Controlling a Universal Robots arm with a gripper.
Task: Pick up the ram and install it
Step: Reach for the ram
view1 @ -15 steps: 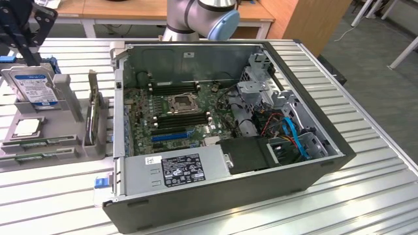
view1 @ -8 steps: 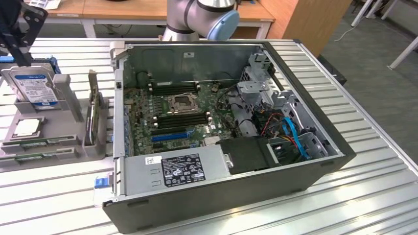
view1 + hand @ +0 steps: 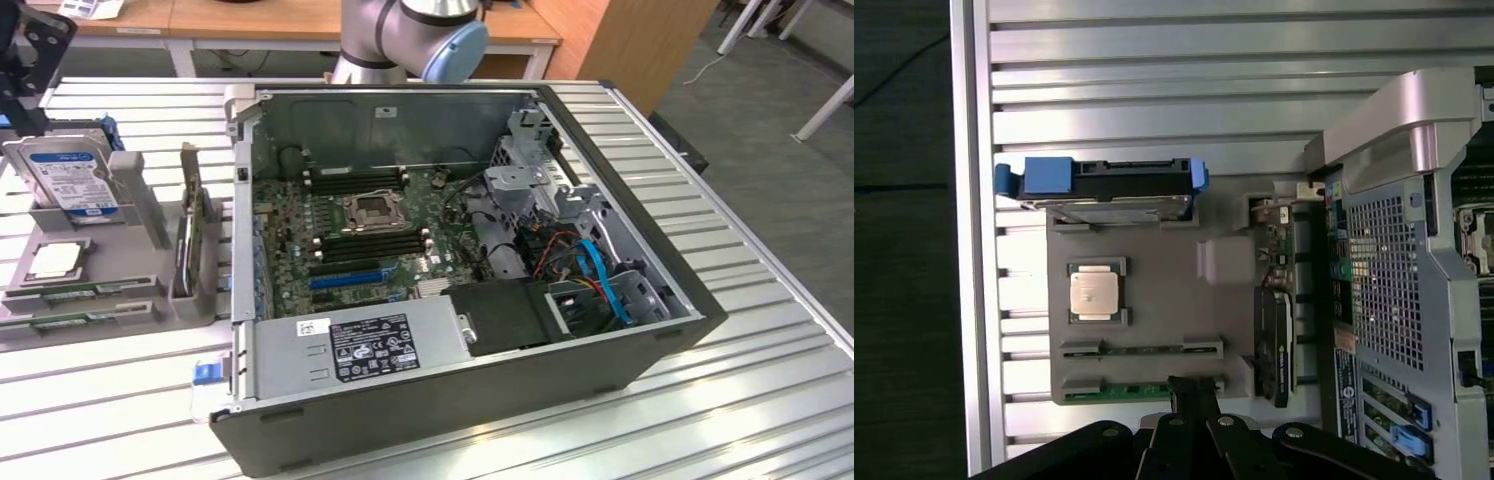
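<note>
We note bright, diffuse overhead light. Glare streaks the ribbed silver metal table (image 3: 761, 400); soft shadow fills the open dark-grey computer case (image 3: 467, 420).

My gripper (image 3: 1192, 384) is black, tray (image 3: 1154, 260) plain grey, ram (image 3: 1124, 390) green, hard drive (image 3: 64, 172) silver with a blue-white label, table (image 3: 747, 400) silver stripes, case (image 3: 467, 425) dark grey.
</note>
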